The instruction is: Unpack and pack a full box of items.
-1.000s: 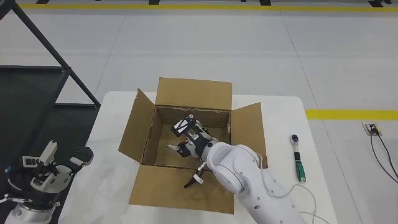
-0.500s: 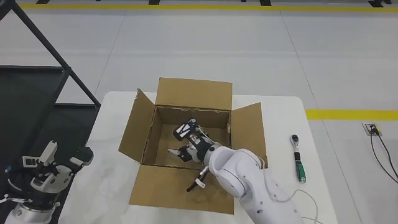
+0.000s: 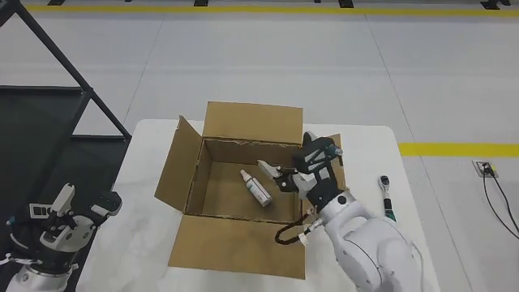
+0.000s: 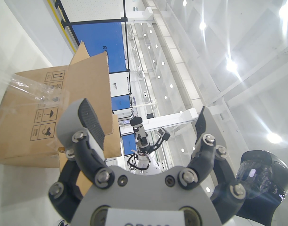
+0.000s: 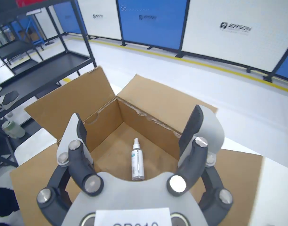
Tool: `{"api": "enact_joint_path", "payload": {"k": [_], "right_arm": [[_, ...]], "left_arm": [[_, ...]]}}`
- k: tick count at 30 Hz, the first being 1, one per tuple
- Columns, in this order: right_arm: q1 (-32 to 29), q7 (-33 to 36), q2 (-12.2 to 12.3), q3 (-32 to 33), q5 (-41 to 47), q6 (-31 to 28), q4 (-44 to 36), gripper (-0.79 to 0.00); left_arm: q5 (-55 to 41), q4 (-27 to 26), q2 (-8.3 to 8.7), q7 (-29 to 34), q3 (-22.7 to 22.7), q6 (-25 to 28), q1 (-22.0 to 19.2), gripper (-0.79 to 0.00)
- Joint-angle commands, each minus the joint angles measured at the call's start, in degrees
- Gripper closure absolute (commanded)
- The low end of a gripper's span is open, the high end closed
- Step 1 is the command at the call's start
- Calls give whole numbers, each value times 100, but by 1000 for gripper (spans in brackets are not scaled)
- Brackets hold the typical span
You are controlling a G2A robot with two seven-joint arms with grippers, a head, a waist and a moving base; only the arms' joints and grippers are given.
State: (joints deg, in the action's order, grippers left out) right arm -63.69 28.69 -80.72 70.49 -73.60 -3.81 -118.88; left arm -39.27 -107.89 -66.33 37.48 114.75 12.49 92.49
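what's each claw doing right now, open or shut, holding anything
left claw: open, holding nothing
right claw: open, holding nothing; the spray bottle lies loose on the floor of the box

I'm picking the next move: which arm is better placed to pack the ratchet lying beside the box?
Right. Its open claw hovers over the box, with the ratchet close on that side. The left claw sits beyond the opposite edge of the table, pointing upward.
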Motion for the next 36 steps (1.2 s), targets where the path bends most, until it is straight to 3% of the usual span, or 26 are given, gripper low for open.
{"api": "enact_joint_path", "payload": {"k": [1,8,14,19,27,31,36], "right_arm": [[-352,-50,39,422,35,70,-383,-785],[-1415,-417,126,1691,448,300,-892,-785],[-1853,-371,170,2733,1157,487,-451,-785],[-1558,342,247,3201,1387,424,447,-785],[-713,1562,407,3197,917,3,1835,-785],[-480,2004,461,3098,596,22,2064,-785],[-480,2004,461,3098,596,22,2064,-785]], "left_arm": [[0,0,0,0,0,0,0,-785],[0,0,0,0,0,0,0,-785],[0,0,0,0,0,0,0,-785],[0,0,0,0,0,0,0,-785],[0,0,0,0,0,0,0,-785],[0,0,0,0,0,0,0,-785],[0,0,0,0,0,0,0,-785]]}}
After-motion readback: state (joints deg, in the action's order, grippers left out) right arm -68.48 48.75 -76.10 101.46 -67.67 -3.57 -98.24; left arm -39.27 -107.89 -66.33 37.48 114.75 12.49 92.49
